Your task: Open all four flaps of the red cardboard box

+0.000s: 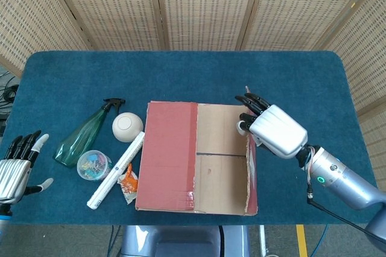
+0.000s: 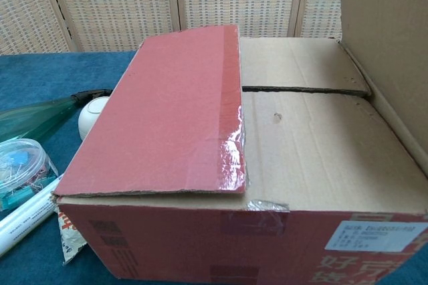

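The red cardboard box (image 1: 196, 157) is sitting near the front edge of the blue surface (image 1: 181, 76), roughly in the middle. Its right outer flap (image 1: 249, 169) is standing upright, seen nearly edge-on from the head view and showing its plain brown inner face at the right of the chest view. The right hand (image 1: 274, 129) is holding that flap at its far corner, dark fingers (image 1: 256, 101) hooked over the top edge, with the silver back of the hand facing up; the chest view is not showing this hand at all. The left outer flap (image 1: 167, 154) is lying flat and closed over the left half of the box, its glossy tape strip running along the inner edge. Between the two outer flaps, the two brown inner flaps (image 1: 220, 157) are lying flat, meeting at a thin seam across the middle.

The left hand (image 1: 17, 169) is hovering off the surface's left front corner, fingers spread and holding nothing.

To the left of the box a green spray bottle (image 1: 87, 131) is lying on its side, with an upside-down white bowl (image 1: 127, 126), a clear tub of coloured clips (image 1: 93, 164), a white tube (image 1: 117, 169) and an orange wrapper (image 1: 128, 183) lying beside it.
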